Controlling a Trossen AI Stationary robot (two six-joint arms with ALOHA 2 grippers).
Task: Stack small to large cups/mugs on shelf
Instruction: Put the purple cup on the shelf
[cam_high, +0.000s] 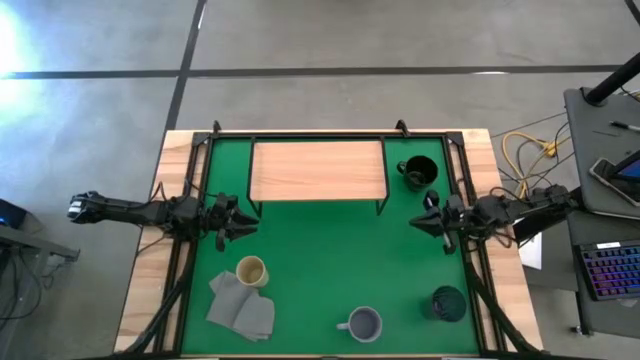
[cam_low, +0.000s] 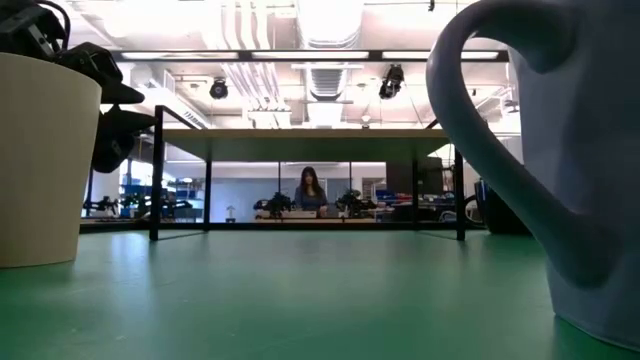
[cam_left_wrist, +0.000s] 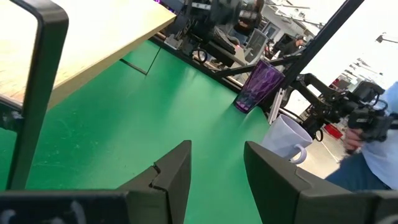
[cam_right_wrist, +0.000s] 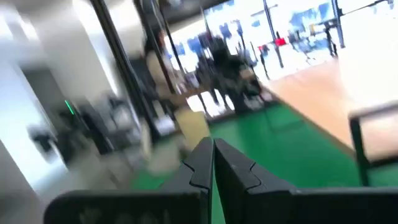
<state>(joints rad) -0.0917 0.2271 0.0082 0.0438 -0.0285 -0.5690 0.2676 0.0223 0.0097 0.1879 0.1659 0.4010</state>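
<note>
Tool-wise, from my high view: left tool (cam_high: 243, 222) sits over the green mat (cam_high: 330, 260) near the mat's left edge, just off the shelf's left front corner, holding nothing; right tool (cam_high: 420, 222) sits at the mat's right side, just below the black mug (cam_high: 418, 171), also empty. Shelf (cam_high: 318, 169) is at the back of the mat, its board bare. Black mug stands on the mat just beside the shelf's right end. Tan cup (cam_high: 251, 271) is front left, touching the grey folded cloth (cam_high: 241, 306). Lavender-grey mug (cam_high: 364, 323) is front centre, handle toward the left. Purple tumbler (cam_high: 448, 302) is front right, near the mat's edge. Wooden surface (cam_high: 145, 290) shows around the mat. Low view: tan cup (cam_low: 40, 160) fills the left, lavender-grey mug (cam_low: 560, 150) fills the right, shelf (cam_low: 310, 133) stands between them farther back, a person (cam_low: 310, 190) sits in the room beyond. Left wrist view: my left tool (cam_left_wrist: 217, 171) has its fingers spread apart, nothing between; tumbler (cam_left_wrist: 260, 86) and lavender-grey mug (cam_left_wrist: 287, 138) are well ahead, shelf board (cam_left_wrist: 93, 37) alongside. Right wrist view: right tool (cam_right_wrist: 213, 163) has fingers pressed together, gripping nothing; tan cup (cam_right_wrist: 194, 129) blurred ahead on the mat.
</note>
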